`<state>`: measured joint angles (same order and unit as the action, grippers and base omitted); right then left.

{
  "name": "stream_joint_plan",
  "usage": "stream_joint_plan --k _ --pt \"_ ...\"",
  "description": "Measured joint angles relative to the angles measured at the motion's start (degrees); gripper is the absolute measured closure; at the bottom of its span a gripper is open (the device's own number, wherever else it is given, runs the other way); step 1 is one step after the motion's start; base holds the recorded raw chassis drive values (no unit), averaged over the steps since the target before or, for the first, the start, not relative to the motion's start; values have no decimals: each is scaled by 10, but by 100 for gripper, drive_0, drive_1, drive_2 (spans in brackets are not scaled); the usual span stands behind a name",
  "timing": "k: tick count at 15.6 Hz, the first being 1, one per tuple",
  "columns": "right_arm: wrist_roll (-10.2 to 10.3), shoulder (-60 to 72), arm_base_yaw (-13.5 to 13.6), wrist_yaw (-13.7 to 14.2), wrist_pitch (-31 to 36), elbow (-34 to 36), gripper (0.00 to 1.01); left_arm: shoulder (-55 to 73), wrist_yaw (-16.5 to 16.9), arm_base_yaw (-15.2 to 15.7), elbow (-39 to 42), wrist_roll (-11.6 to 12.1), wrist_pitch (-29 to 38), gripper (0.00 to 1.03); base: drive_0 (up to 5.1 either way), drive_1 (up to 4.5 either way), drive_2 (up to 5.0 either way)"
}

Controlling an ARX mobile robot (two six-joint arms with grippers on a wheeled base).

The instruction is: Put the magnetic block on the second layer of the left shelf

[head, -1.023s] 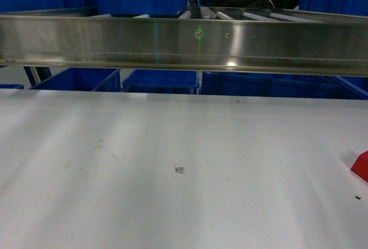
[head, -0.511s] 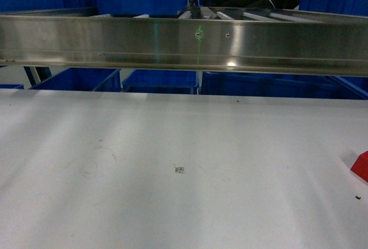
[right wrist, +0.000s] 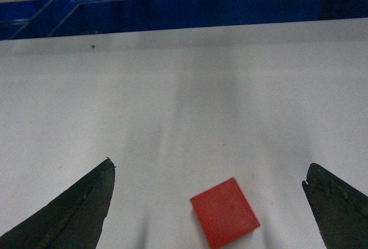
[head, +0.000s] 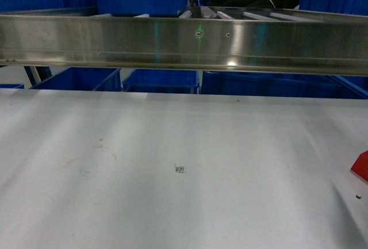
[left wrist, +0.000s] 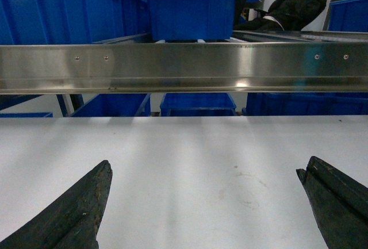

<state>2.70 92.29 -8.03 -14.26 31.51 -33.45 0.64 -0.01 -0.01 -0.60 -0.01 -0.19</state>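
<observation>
Magnetic block (right wrist: 225,213) between spread right end effector (right wrist: 208,206) fingers; no legible writing

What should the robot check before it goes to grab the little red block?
1. Right gripper open: ok, both fingers stand wide apart.
2. Magnetic block between the fingers: ok, it lies roughly midway, near the bottom of the right wrist view.
3. Block lined up with the fingers: not ok, it sits turned at an angle on the white table.
4. Nothing beside the block: ok, only bare table around it.
5. Left gripper out of the way: ok, open over a bare part of the table with no block in its view.
6. Left shelf's second layer free: cannot tell, only a steel rail and blue crates show.
</observation>
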Motion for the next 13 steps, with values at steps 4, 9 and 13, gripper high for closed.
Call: stream_joint_plan --k 4,9,13 --pt "-13 93 -3 7 0 -74 3 0 0 0 0 0 0 5 0 0 0" --pt "-21 154 -3 -13 -22 -106 3 0 0 0 0 0 0 5 0 0 0" --pt "-28 228 -10 -11 12 -112 3 0 0 0 0 0 0 5 0 0 0"
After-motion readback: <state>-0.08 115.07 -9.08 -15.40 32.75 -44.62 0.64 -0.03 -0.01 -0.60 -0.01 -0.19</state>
